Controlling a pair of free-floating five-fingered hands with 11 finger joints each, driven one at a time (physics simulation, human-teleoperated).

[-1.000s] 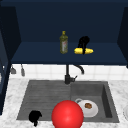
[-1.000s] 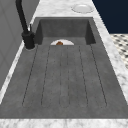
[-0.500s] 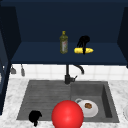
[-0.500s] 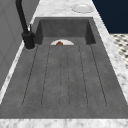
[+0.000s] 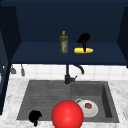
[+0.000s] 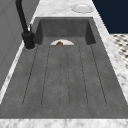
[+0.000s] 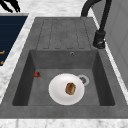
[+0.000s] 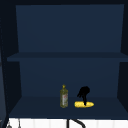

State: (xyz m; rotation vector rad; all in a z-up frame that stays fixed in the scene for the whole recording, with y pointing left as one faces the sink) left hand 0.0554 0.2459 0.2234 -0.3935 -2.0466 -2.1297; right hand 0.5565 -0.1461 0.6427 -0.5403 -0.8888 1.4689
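Observation:
My right hand is up in the open wall cabinet, its straight fingers pointing down and touching a yellow, banana-like thing that lies on the lower shelf. The upper view shows the same hand on the yellow thing. An olive-green bottle stands upright just left of them. My left hand hangs low at the front left corner of the sink, holding nothing; the right side view shows its spread fingers.
A white plate with a brown piece of food lies in the basin beside the drain. A small red thing sits at the basin's front wall. A large red ball shows in front. The black faucet stands behind.

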